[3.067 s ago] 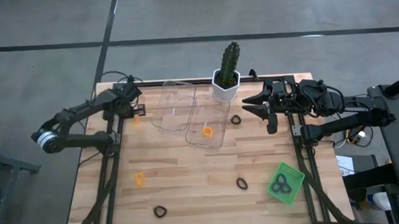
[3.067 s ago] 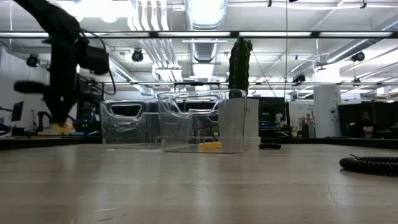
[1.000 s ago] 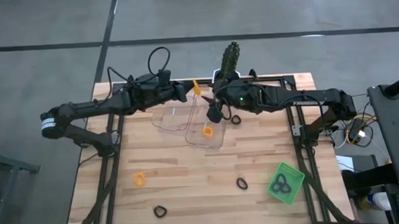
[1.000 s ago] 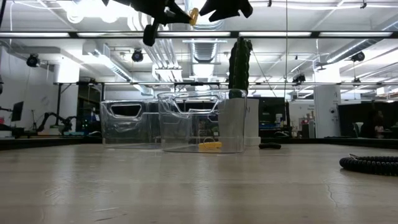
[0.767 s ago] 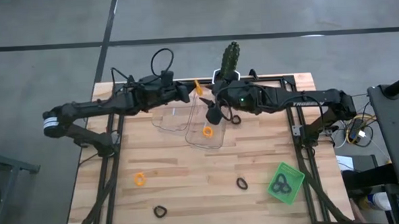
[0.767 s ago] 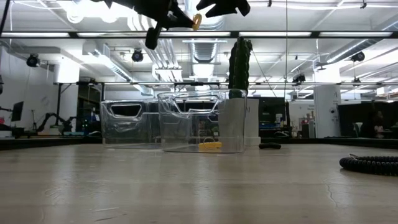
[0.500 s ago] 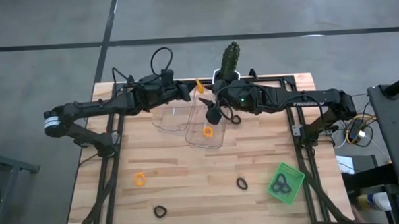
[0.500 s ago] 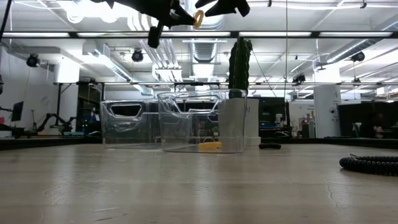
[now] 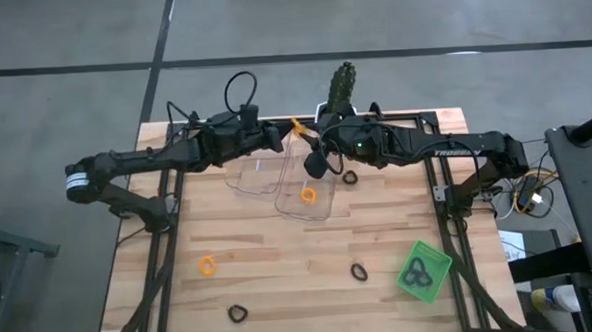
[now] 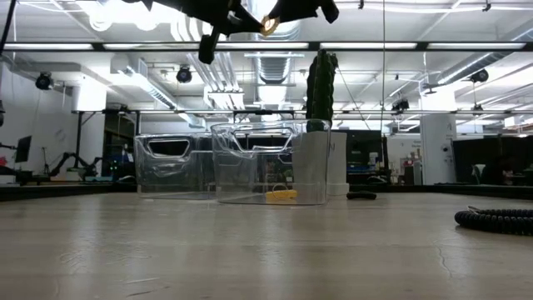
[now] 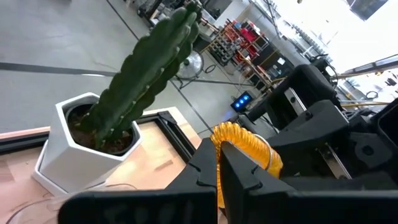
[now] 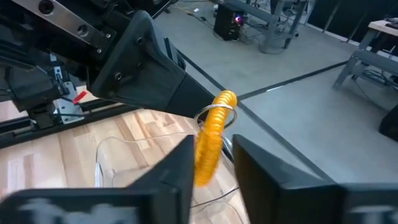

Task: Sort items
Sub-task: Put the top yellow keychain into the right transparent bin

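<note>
My left gripper [image 9: 285,133] is shut on an orange ring [image 9: 296,126], held high above the clear trays; the ring also shows in the low view [image 10: 268,25]. My right gripper [image 12: 214,167] is open, and its two fingers stand on either side of the ring's free part [image 12: 208,152]. I cannot tell whether they touch it. Another orange ring [image 9: 307,196] lies in the right clear tray [image 9: 323,207]. A third orange ring [image 9: 207,264] and black rings [image 9: 359,271] [image 9: 237,313] [image 9: 350,177] lie on the table. My left gripper pinches one side of the orange ring [image 11: 217,138] between its two fingers [image 11: 239,174]. The fingers come about level from the table's left. The ring stands on edge beyond the fingertips, lifted clear of everything.
A cactus in a white pot [image 9: 338,104] stands at the far edge, close behind both grippers. A second clear tray [image 9: 259,163] lies left of the first. A green tray [image 9: 436,282] at the near right holds black rings [image 9: 417,273].
My left gripper has carried the orange ring far toward the table's right and lifted it high in the air. My right gripper has come toward the ring, and its open fingers now stand around it.
</note>
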